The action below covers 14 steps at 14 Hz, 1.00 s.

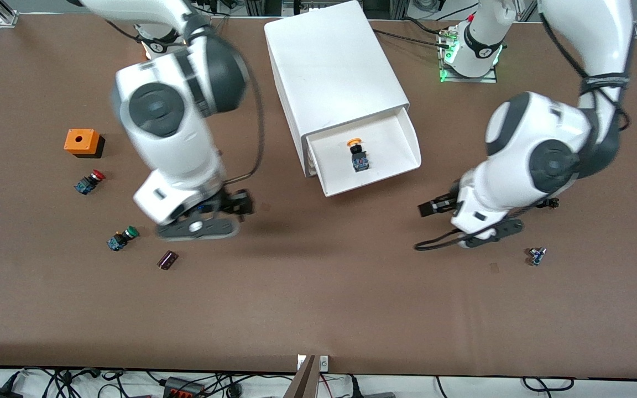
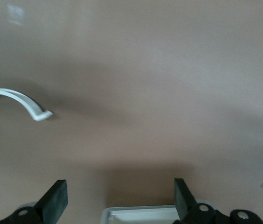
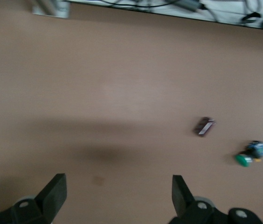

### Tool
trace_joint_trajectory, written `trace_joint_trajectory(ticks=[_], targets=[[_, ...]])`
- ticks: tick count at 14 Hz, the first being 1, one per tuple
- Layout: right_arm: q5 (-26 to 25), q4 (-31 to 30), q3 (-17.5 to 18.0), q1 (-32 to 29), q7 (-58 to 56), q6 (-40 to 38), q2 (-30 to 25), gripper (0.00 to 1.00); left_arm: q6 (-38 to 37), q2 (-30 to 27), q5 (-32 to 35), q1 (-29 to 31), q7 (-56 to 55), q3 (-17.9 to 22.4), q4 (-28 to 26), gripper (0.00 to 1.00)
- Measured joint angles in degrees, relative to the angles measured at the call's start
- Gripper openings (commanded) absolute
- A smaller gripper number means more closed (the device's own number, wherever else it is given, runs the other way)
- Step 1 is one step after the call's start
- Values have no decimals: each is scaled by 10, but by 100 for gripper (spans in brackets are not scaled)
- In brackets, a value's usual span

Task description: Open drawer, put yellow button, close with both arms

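Observation:
The white cabinet (image 1: 335, 66) stands at the middle of the table's robot side. Its uppermost drawer (image 1: 393, 146) is pulled out toward the front camera. The yellow button (image 1: 356, 153) lies inside it on its side. My left gripper (image 1: 429, 208) is open and empty, high over the table beside the drawer's front corner, toward the left arm's end. In the left wrist view (image 2: 117, 201) a white rimmed corner (image 2: 141, 214) shows between the fingers. My right gripper (image 1: 244, 204) is open and empty over bare table, toward the right arm's end; the right wrist view (image 3: 117, 198) shows the same.
Toward the right arm's end lie an orange box (image 1: 82, 142), a red-capped switch (image 1: 89, 182), a green-capped switch (image 1: 122, 238) (image 3: 250, 154) and a dark small part (image 1: 167, 260) (image 3: 204, 126). A small part (image 1: 537, 255) lies near the left arm.

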Motion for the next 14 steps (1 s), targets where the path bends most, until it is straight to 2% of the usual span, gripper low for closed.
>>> trace_joint_trajectory(ticks=[3, 6, 9, 14], targets=[[28, -5, 1, -69, -65, -17, -5, 100, 59, 1, 2, -45, -61, -1, -39, 100], [45, -10, 1, -126, -128, -20, -15, 100, 108, 2, 3, -62, -70, -1, -72, 100], [46, -11, 2, -157, -148, -48, -33, 100, 121, 2, 3, -74, -70, -4, -100, 100], [46, -14, 1, -222, -156, -102, -61, 100, 121, -17, 4, -80, -67, -36, -135, 100]])
